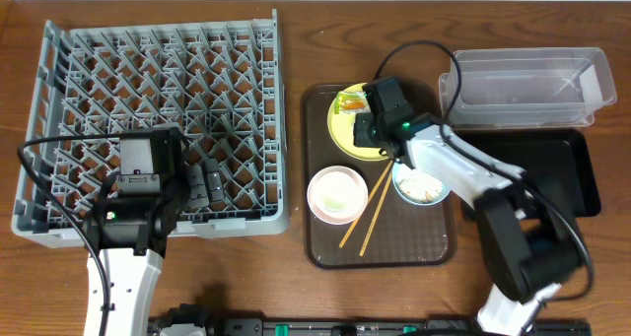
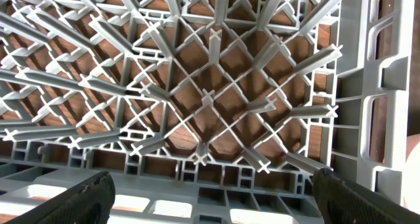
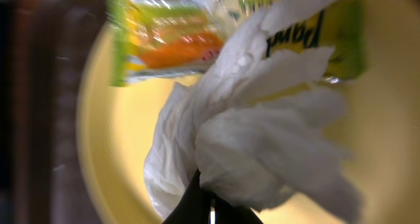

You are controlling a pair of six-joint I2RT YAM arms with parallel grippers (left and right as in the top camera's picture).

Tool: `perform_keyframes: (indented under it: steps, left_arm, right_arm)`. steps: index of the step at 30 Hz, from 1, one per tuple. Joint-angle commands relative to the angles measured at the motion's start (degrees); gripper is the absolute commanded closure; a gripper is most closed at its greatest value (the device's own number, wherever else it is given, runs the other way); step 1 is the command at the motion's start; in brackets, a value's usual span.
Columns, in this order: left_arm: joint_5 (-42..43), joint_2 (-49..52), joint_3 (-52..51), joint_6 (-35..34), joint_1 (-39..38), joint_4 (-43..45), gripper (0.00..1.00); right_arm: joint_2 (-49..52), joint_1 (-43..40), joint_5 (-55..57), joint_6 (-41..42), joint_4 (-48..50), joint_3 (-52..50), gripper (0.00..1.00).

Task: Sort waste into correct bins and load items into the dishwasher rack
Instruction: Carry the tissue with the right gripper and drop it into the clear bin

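Leftmost, dishwasher rack [image 1: 158, 119] fills table's left side; left gripper [image 1: 202, 183] hangs over rack's front edge, jaws spread wide, holding nothing. Mid-table, brown tray [image 1: 394, 242] carries pale yellow plate [image 1: 340, 131] at its back edge; snack wrapper [image 3: 170, 46] lies on plate. Right gripper [image 3: 209, 201] above plate, clenched on crumpled white tissue [image 3: 262, 138]. Clear tub [image 1: 523, 80] at table's back right corner.

brown serving tray [image 1: 414, 245], wooden table [image 1: 296, 282]
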Motion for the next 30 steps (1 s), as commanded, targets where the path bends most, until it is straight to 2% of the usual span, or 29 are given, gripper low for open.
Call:
perform_keyframes:
  steps: [1,9,18,20,21,23,25,30]
  left_arm:
    - [-0.2,-0.2,1.3,0.5,0.2,-0.1,0.02]
    - [-0.3,-0.2,1.3,0.5,0.2,-0.1,0.02]
    - [-0.3,-0.2,1.3,0.5,0.2,-0.1,0.02]
    - [-0.2,-0.2,1.3,0.5,0.2,-0.1,0.02]
    - [-0.3,-0.2,1.3,0.5,0.2,-0.1,0.02]
    - [-0.3,-0.2,1.3,0.5,0.2,-0.1,0.02]
    - [-0.3,-0.2,1.3,0.5,0.2,-0.1,0.02]
    - [-0.3,-0.2,1.3,0.5,0.2,-0.1,0.02]
  right_arm:
    - [-8.7,-1.7,3.3,-4.2,-0.7,1.0,0.99]
    - [-18.2,-8.5,16.8,-5.7,-1.5,1.0,0.93]
    - [-17.6,-22.0,16.4,-5.5,-3.3,0.9,0.88]
    - [-17.1,-24.0,15.6,-5.5,-3.2,0.9,0.81]
    - [-16.7,-24.7,15.1,-5.5,-3.1,0.9,0.72]
    - [-16.2,-25.8,13.2,-5.5,-3.1,0.9,0.44]
    - [-15.8,-26.6,11.2,-5.5,-3.2,0.9,0.31]
    - [-15.8,-27.1,9.8,-5.9,-2.9,0.9,0.25]
